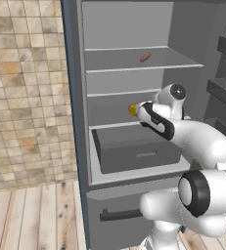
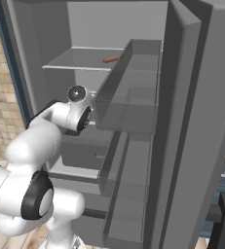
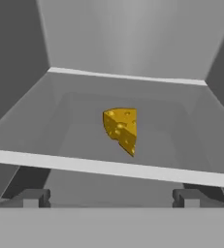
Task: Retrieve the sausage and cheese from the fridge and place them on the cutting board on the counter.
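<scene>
The fridge [image 1: 124,24] stands open in front of me. A small reddish-brown sausage [image 1: 145,57] lies on its upper shelf, also seen as the sausage [image 2: 111,59] in the right base view. One shelf lower, a yellow wedge of cheese [image 3: 121,128] sits upright near the middle of the shelf; a corner of the cheese [image 1: 132,110] peeks out beside my hand. My gripper [image 3: 111,198] is open, level with that shelf's front edge, a short way from the cheese and holding nothing. The cutting board and the counter are out of view.
A grey drawer [image 1: 139,149] sits closed below the cheese shelf. The fridge door [image 2: 201,121] with its bins [image 2: 133,92] stands close on my right. A tiled wall [image 1: 26,97] and wood floor [image 1: 31,219] lie to the left.
</scene>
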{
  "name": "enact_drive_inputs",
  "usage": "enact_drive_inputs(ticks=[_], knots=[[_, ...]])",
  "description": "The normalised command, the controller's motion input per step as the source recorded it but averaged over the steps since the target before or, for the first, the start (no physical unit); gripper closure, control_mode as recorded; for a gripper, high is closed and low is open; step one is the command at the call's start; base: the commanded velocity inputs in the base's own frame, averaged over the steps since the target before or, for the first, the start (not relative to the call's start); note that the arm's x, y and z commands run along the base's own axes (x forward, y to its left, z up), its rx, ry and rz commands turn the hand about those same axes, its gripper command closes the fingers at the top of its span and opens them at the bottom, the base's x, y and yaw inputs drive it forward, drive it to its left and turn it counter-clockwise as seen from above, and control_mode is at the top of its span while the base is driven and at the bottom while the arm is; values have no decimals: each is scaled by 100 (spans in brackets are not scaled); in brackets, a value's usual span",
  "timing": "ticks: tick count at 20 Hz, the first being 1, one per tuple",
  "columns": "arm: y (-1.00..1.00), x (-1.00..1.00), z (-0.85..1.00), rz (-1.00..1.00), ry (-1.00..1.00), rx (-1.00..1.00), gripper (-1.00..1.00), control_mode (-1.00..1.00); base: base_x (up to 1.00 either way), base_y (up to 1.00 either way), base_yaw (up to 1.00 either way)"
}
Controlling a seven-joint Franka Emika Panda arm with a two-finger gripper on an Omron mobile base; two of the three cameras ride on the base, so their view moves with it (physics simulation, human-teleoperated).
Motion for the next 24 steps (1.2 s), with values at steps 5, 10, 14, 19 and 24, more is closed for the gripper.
enact_drive_inputs(ticks=[5,10,14,19,24], knots=[[-20,18,-23,0,10,-3,-100,-100,0,0,0],[-10,22,-21,0,7,0,-100,-100,0,0,0],[0,33,-2,0,2,0,-100,-100,0,0,0],[0,37,-7,0,1,0,-100,-100,0,0,0],[0,34,-17,0,1,0,-100,-100,0,0,0]])
